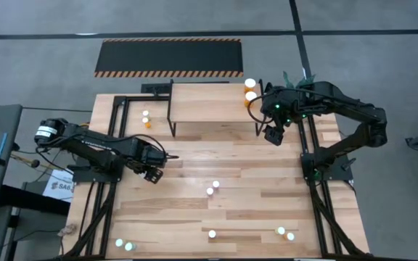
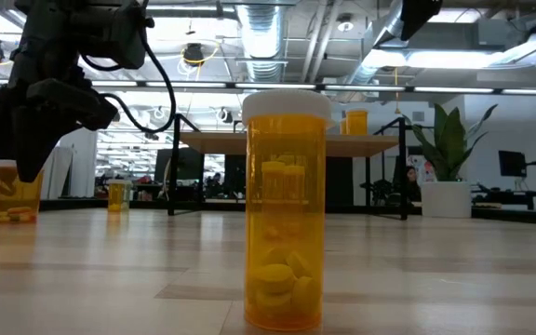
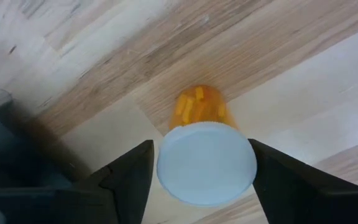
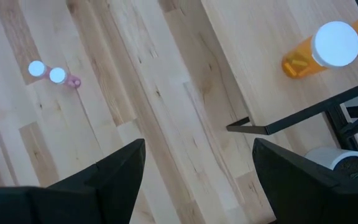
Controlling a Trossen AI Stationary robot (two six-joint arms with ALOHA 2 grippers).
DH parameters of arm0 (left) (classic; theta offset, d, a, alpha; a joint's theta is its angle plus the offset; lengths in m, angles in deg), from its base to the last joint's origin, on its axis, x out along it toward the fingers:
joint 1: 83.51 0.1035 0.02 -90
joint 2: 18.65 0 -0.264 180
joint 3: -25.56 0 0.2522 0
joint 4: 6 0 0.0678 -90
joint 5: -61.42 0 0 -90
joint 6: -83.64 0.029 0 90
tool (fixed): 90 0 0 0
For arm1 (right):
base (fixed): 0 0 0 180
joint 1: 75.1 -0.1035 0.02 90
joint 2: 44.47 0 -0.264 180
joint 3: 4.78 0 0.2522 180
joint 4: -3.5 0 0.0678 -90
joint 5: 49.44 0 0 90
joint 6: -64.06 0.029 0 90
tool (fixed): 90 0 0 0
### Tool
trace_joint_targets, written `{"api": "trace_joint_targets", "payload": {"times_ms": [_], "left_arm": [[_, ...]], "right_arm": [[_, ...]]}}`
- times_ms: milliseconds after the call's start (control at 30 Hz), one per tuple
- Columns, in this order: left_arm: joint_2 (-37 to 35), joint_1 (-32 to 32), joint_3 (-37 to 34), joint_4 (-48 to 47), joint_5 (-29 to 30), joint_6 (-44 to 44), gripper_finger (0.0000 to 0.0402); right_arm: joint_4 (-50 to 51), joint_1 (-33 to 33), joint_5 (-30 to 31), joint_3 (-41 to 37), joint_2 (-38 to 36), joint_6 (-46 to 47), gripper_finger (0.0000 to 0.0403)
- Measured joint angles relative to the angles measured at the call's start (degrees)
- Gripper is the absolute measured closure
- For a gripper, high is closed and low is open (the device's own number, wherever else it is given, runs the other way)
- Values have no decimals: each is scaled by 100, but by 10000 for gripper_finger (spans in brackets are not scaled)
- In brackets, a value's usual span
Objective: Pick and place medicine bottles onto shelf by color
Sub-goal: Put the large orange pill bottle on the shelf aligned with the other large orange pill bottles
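Note:
An orange medicine bottle (image 3: 201,109) with a white cap (image 3: 206,163) stands on the table between the open fingers of my left gripper (image 1: 151,172), which hangs over it at the table's left middle. It also shows in the low view (image 2: 12,195). My right gripper (image 1: 273,135) is open and empty, above the table just before the right end of the shelf (image 1: 209,109). Two orange bottles (image 1: 250,90) stand on the shelf's right end; both show in the right wrist view (image 4: 325,50). A large orange bottle (image 2: 285,209) stands close to the low camera. My left gripper comes at the orange bottle from above, its fingers (image 3: 129,180) standing on either side of the white cap's rim (image 3: 166,177). I cannot tell whether they touch it. The bottle stands upright on the table.
Two bottles (image 1: 146,119) stand left of the shelf, two (image 1: 212,188) at mid-table. Greenish ones (image 1: 123,245) and others (image 1: 286,233) stand along the near edge. A plant in a white pot (image 2: 445,177) stands behind the shelf's right end. A black striped mat (image 1: 169,56) lies beyond the table.

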State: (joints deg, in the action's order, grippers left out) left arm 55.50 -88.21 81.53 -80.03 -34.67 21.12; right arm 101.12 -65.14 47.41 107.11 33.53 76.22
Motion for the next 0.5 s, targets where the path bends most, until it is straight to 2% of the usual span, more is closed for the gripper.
{"api": "trace_joint_targets", "payload": {"times_ms": [333, 500], "left_arm": [[-2, 33, 255, -114, -63, 189, 191], [-2, 169, 732, -138, -433, 288, 191]], "right_arm": [[0, 0, 0, 0, 0, -4, 85], [7, 0, 2, 0, 0, -5, 85]]}}
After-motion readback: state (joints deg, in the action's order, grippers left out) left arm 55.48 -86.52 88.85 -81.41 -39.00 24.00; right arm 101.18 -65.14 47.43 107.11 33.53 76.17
